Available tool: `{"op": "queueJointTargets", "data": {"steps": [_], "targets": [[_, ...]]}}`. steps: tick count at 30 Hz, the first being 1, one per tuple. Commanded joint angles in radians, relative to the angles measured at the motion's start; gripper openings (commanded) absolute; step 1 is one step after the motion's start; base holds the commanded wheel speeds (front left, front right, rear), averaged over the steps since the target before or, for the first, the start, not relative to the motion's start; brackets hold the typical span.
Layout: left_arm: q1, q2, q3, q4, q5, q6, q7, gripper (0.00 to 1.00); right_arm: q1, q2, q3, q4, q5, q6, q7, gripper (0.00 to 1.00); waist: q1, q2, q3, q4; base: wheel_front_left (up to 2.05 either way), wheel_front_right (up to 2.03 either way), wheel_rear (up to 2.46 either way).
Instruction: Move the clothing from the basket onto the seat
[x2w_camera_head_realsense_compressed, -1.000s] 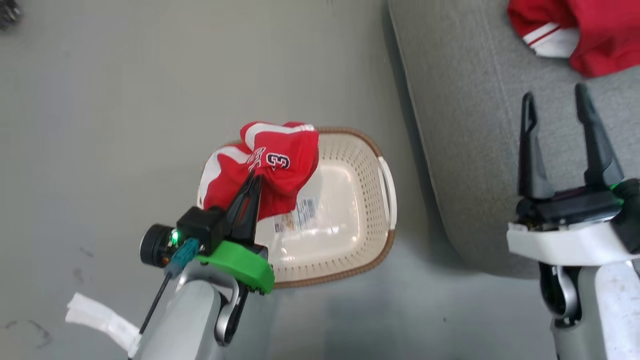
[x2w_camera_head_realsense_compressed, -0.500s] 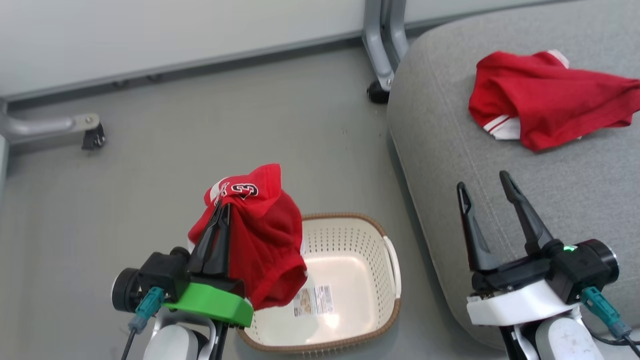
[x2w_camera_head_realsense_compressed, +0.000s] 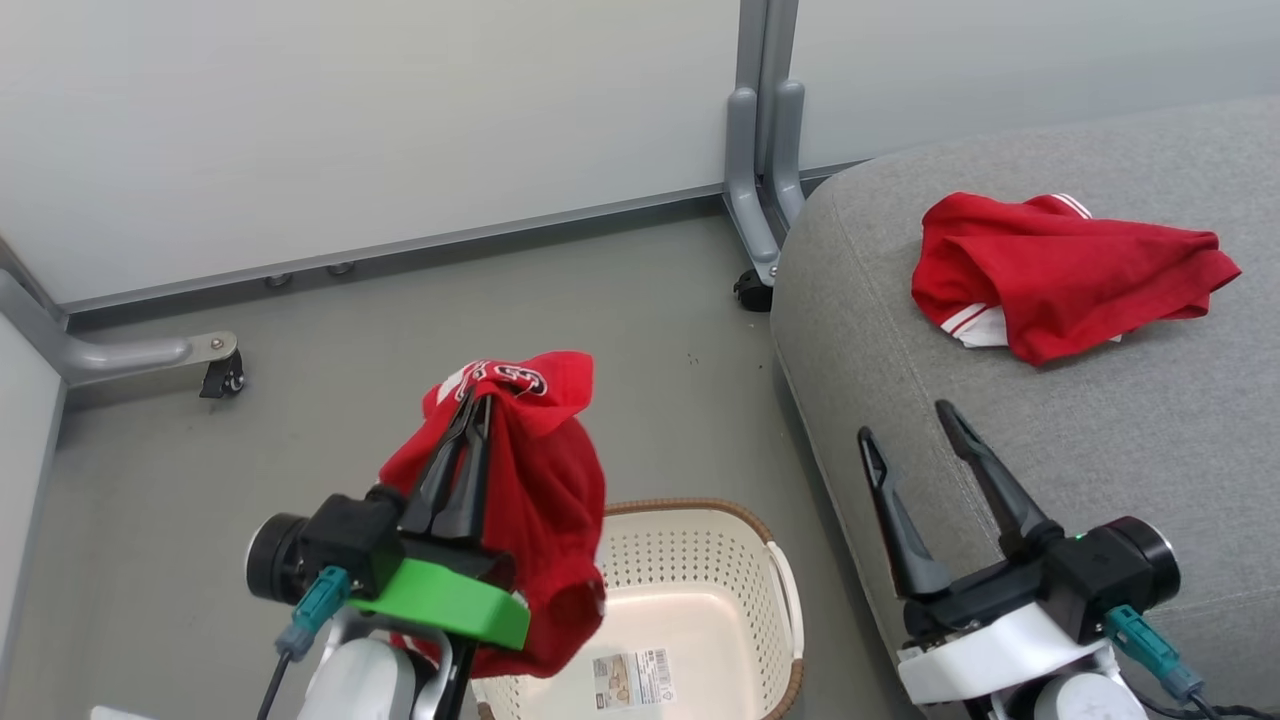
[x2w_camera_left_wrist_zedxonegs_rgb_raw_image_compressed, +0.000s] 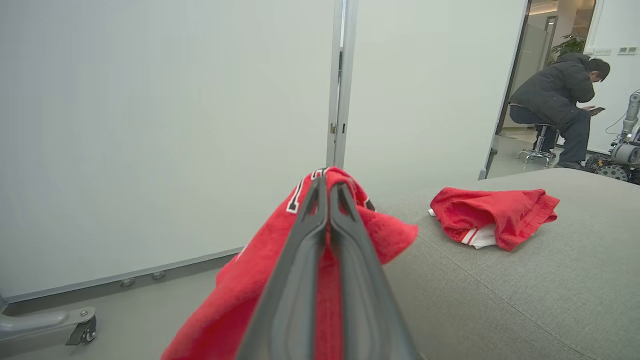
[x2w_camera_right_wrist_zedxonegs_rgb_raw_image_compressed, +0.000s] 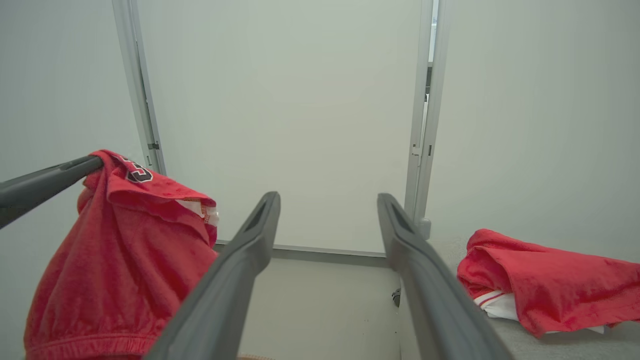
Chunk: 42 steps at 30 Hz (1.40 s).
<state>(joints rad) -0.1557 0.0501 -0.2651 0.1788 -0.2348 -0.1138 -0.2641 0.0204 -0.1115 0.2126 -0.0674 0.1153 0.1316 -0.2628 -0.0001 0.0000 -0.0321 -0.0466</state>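
The left claw (x2w_camera_head_realsense_compressed: 478, 400) is clenched tight on a red garment (x2w_camera_head_realsense_compressed: 545, 480). It pinches the cloth near a fold that carries white printed numbers, and the rest hangs from the closed fingers in a loose bunch, lifted clear above the basket (x2w_camera_head_realsense_compressed: 690, 508). The basket stands on the grey floor (x2w_camera_head_realsense_compressed: 450, 300) just beside the left edge of the seat (x2w_camera_head_realsense_compressed: 1150, 430). A paper label (x2w_camera_head_realsense_compressed: 632, 676) lies on its bottom, and its near left part is hidden behind the hanging cloth and the arm. The right claw (x2w_camera_head_realsense_compressed: 905, 420) is released, its two dark fingers spread wide and holding nothing, and it hovers over the near edge of the seat. Farther back on the seat lies a second red garment (x2w_camera_head_realsense_compressed: 1060, 275), crumpled, with a white striped hem showing at its left end, well apart from both claws. A pale wall panel (x2w_camera_head_realsense_compressed: 400, 120) rises behind the floor. A grey post (x2w_camera_head_realsense_compressed: 760, 200) stands against it, with a small black caster at its foot close to the seat's back corner. Past the far end of the seat, through an opening, a person (x2w_camera_left_wrist_zedxonegs_rgb_raw_image_compressed: 555, 105) in a dark jacket sits on a stool, bent over something held in the hands.
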Motion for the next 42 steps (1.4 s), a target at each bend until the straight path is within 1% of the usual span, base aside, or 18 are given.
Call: {"op": "queueJointTargets", "data": {"steps": [1,4,8,11,19,27,32,33,34,35,36,42], "targets": [[-0.028,0.001,-0.012,0.002,0.002,-0.004,0.0,0.0,-0.001,-0.008,0.014,0.008,0.006,-0.002,-0.003,1.0,0.0001,0.0,-0.002,-0.002,0.0,0.0,0.0],[-0.054,0.001,-0.045,0.007,-0.004,-0.008,0.0,0.0,-0.014,-0.015,0.046,0.019,0.007,-0.002,-0.003,1.0,0.0001,0.0,0.0,-0.005,0.0,0.0,0.0],[-0.105,0.001,-0.113,0.025,-0.014,-0.013,0.0,0.0,-0.043,-0.021,0.102,0.041,0.008,-0.002,-0.003,1.0,0.0001,0.0,0.006,-0.011,0.0,0.0,0.0],[-0.149,0.001,-0.175,0.041,-0.028,-0.016,0.0,0.0,-0.074,-0.026,0.149,0.064,0.008,-0.002,-0.003,1.0,0.0001,0.0,0.012,-0.021,0.0,0.0,0.0],[-0.264,0.001,-0.351,0.062,-0.097,-0.016,0.0,0.0,-0.156,-0.011,0.226,0.153,0.034,-0.002,-0.003,1.0,0.0001,0.0,0.024,-0.037,0.0,0.0,0.0],[-0.348,0.001,-0.496,0.054,-0.173,0.021,0.0,0.0,-0.202,0.015,0.211,0.229,0.02,-0.002,-0.003,1.0,0.0001,0.0,0.035,-0.038,0.0,0.0,0.0],[-0.38,0.001,-0.564,0.058,-0.205,0.049,0.0,0.0,-0.21,0.035,0.185,0.248,0.007,-0.002,-0.003,1.0,0.0001,0.0,0.034,-0.031,0.0,0.0,0.0],[-0.384,0.001,-0.572,0.06,-0.211,0.054,0.0,0.0,-0.21,0.038,0.181,0.249,0.003,-0.002,-0.003,0.98,0.0001,0.0,0.034,-0.029,0.0,0.0,0.0],[-0.388,0.001,-0.581,0.063,-0.218,0.057,0.0,0.0,-0.209,0.041,0.178,0.252,-0.001,-0.002,-0.003,0.47,0.0001,0.0,0.033,-0.027,0.0,0.0,0.0],[-0.393,0.001,-0.588,0.067,-0.222,0.061,0.0,0.0,-0.207,0.044,0.176,0.253,-0.004,-0.002,-0.003,0.05,0.0001,0.0,0.032,-0.026,0.0,0.0,0.0],[-0.399,0.001,-0.595,0.071,-0.227,0.065,0.0,0.0,-0.205,0.045,0.174,0.258,-0.008,-0.002,-0.003,0.0,0.0001,0.0,0.031,-0.024,0.0,0.0,0.0],[-0.414,0.001,-0.606,0.105,-0.235,0.081,0.0,0.0,-0.205,0.051,0.168,0.262,-0.018,-0.002,-0.003,0.0,0.0001,0.0,0.03,-0.018,0.0,0.0,0.0]]}}
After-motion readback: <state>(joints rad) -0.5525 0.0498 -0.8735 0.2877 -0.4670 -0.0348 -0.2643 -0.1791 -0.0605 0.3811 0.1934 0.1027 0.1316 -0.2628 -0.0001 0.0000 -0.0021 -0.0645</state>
